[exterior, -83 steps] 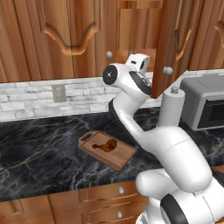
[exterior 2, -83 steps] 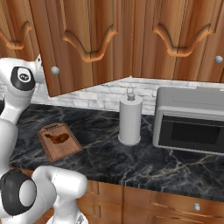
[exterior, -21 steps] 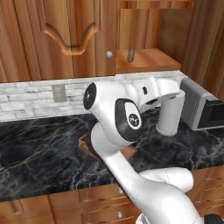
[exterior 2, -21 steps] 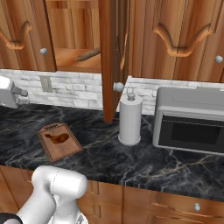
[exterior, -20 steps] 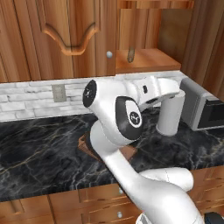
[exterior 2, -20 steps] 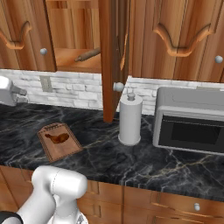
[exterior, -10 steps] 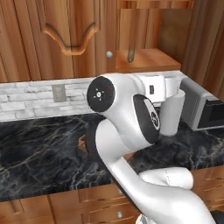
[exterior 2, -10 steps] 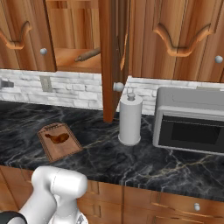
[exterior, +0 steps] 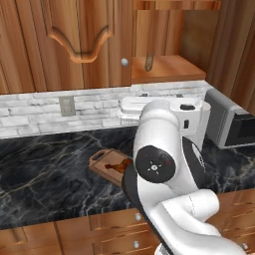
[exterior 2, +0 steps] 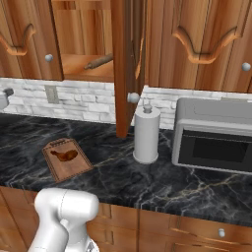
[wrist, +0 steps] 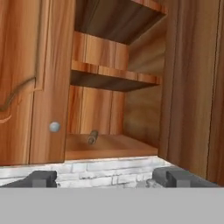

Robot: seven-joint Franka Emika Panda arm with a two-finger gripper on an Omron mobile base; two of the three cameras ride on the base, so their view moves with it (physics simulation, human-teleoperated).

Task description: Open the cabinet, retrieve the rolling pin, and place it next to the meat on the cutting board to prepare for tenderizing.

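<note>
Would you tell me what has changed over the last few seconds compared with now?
The cabinet door, ajar at first, now stands swung open, showing the rolling pin on its shelf. The arm has swung away from the door; the gripper is open, empty and facing the shelf. The meat, cutting board and paper towel roll have not moved.

Open cabinet [wrist: 52, 87], rolling pin [wrist: 92, 137] lying end-on on the lowest shelf, hand [wrist: 107, 178] spread wide below.

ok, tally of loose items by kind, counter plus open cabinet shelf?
Rolling pin: 1
Cutting board: 1
Meat: 1
Paper towel roll: 1
Microwave: 1
Total: 5
</note>
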